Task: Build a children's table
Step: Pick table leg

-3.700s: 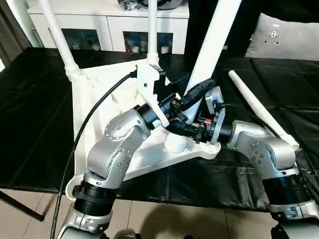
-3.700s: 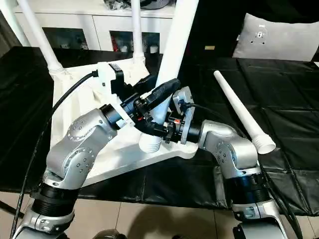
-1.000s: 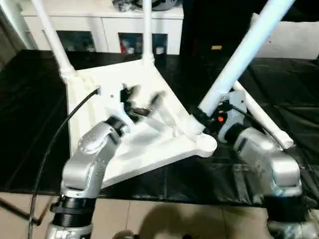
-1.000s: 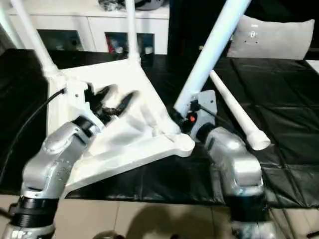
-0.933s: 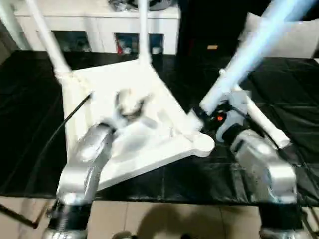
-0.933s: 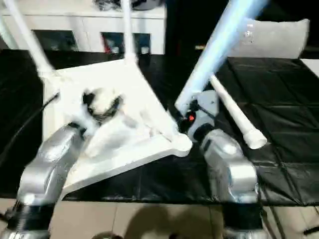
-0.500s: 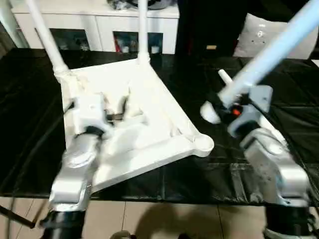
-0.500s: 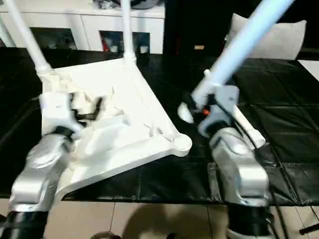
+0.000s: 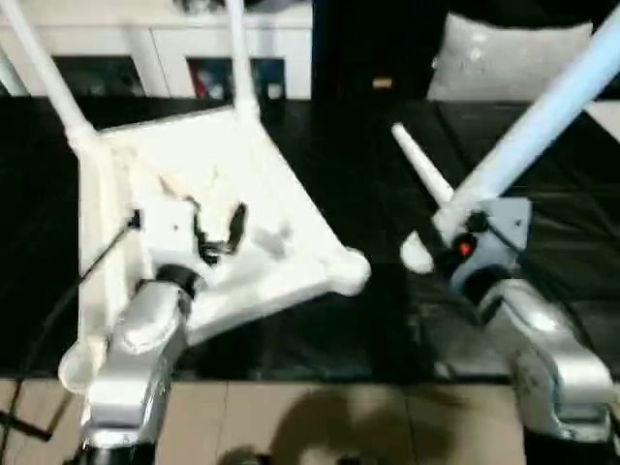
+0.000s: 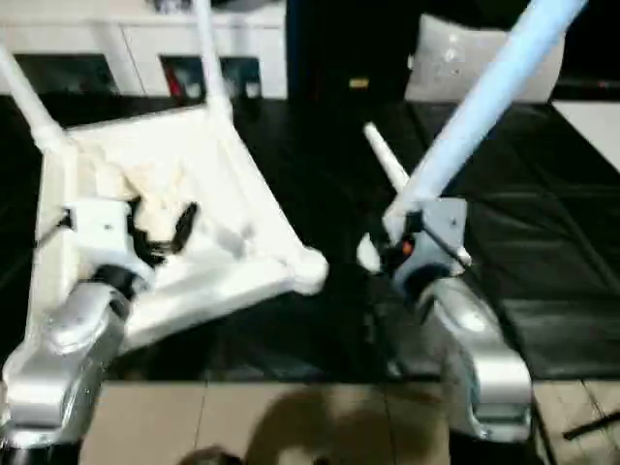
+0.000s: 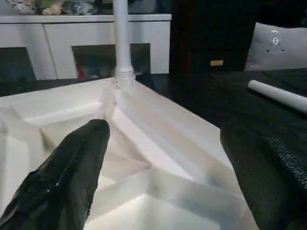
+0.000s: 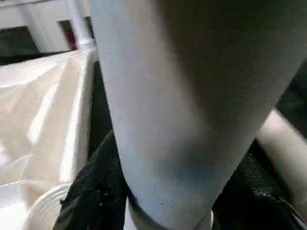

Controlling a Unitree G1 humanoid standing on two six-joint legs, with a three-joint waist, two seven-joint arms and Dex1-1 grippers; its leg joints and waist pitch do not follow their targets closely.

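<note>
The children's table [image 9: 136, 165] lies upside down on the black cover, ribbed underside up. Two white legs [image 9: 239, 58] stand in its far corner sockets. The near corner socket [image 9: 351, 271] is empty. My right gripper [image 9: 455, 240] is shut on a third leg [image 9: 542, 126], which tilts up to the right; its thick end [image 9: 417, 255] hangs just right of that socket, apart from it. In the right wrist view the black fingers [image 12: 91, 191] clasp the leg [image 12: 168, 96]. My left gripper [image 9: 218, 228] stands open above the underside, holding nothing. A fourth leg [image 9: 421, 170] lies loose on the cover.
A white cabinet [image 9: 145, 39] with shelves stands behind the work surface. A grey pillow [image 9: 504, 58] rests at the back right. The black cover [image 9: 339, 136] ends at a front edge, with tan floor [image 9: 320, 417] below.
My right gripper has carried the leg's thick end away from the near corner socket, to the right. My left gripper has drawn back over the underside. The camera has also shifted.
</note>
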